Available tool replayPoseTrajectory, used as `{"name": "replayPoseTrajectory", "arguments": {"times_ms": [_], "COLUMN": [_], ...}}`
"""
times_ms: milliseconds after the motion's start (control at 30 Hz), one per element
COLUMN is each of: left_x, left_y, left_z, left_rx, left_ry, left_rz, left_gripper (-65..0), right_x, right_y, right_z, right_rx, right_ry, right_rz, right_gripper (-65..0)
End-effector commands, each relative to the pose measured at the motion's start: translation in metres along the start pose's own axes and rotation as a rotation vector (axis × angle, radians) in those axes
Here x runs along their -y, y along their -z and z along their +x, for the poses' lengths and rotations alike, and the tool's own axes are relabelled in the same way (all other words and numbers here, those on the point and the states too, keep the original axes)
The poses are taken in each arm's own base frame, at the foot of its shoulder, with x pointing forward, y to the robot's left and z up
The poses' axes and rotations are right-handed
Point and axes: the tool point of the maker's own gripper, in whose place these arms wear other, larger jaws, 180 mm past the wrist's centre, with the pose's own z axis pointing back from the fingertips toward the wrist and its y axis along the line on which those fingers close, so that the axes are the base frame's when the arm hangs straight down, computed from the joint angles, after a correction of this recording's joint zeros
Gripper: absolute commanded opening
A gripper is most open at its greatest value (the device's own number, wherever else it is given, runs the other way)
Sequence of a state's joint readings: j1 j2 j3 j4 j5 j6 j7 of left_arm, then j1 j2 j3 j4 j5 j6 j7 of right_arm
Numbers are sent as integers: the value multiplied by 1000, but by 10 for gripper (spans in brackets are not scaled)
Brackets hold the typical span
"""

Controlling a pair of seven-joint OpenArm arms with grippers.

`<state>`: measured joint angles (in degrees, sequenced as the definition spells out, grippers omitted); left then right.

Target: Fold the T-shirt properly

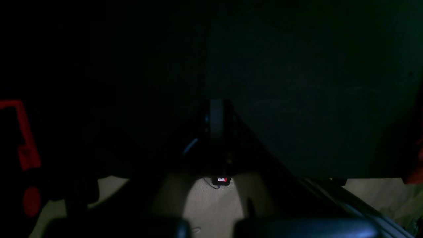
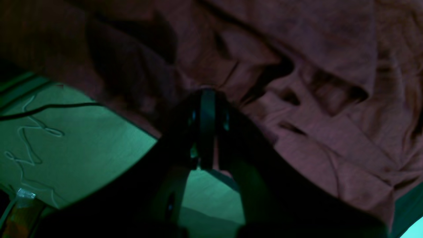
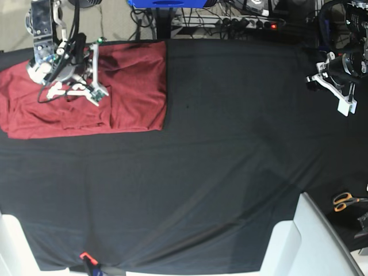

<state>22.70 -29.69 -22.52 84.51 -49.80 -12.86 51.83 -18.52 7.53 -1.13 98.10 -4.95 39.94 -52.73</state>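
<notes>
The brick-red T-shirt [image 3: 135, 86] lies folded into a rough rectangle at the far left corner of the black table cloth [image 3: 201, 172]. My right gripper [image 3: 99, 96] hangs over the shirt's middle, jaws shut. In the right wrist view its fingertips [image 2: 207, 99] sit against creased maroon T-shirt fabric [image 2: 297, 49]; whether any cloth is pinched I cannot tell. My left gripper [image 3: 345, 108] is far off at the table's right edge, shut and empty. In the dark left wrist view the closed left gripper [image 1: 216, 112] is over bare black cloth.
Orange-handled scissors [image 3: 345, 201] lie near the right edge. A white panel [image 3: 310, 241] juts over the near right corner. Cables and a power strip [image 3: 247, 23] run behind the table's far edge, beside a blue box [image 3: 167, 3].
</notes>
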Motion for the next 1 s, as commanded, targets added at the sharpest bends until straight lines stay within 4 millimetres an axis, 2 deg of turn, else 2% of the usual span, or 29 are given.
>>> {"name": "replayPoseTrajectory", "arguments": {"times_ms": [0,100,233,400,633,733,800,967], "left_x": [-1,-1,-1,-1,-1,-1,-1,-1], "left_y": [-6,-6,-6,-6,-6,-6,-6,-6], "left_z": [14,14,14,14,14,13,13,13], "left_rx": [35,35,35,35,35,34,34,34], "left_ry": [19,19,19,19,19,19,19,19], "left_rz": [-1,-1,-1,-1,-1,0,0,0], "left_gripper": [-650,-650,-650,-650,-650,-650,-650,-650], "right_x": [8,10,24,31,31,29,29,39], "right_y": [-6,-11,-15,-16,-16,-18,-19,-35], "right_z": [7,7,-7,-17,-20,-32,-31,-12], "right_rx": [27,34,4,-9,-18,-44,-41,19], "right_ry": [-8,-6,41,75,75,63,60,38], "right_rz": [-25,-37,-69,-83,-84,-82,-87,-137], "right_gripper": [-642,-642,-642,-642,-642,-642,-642,-642]}}
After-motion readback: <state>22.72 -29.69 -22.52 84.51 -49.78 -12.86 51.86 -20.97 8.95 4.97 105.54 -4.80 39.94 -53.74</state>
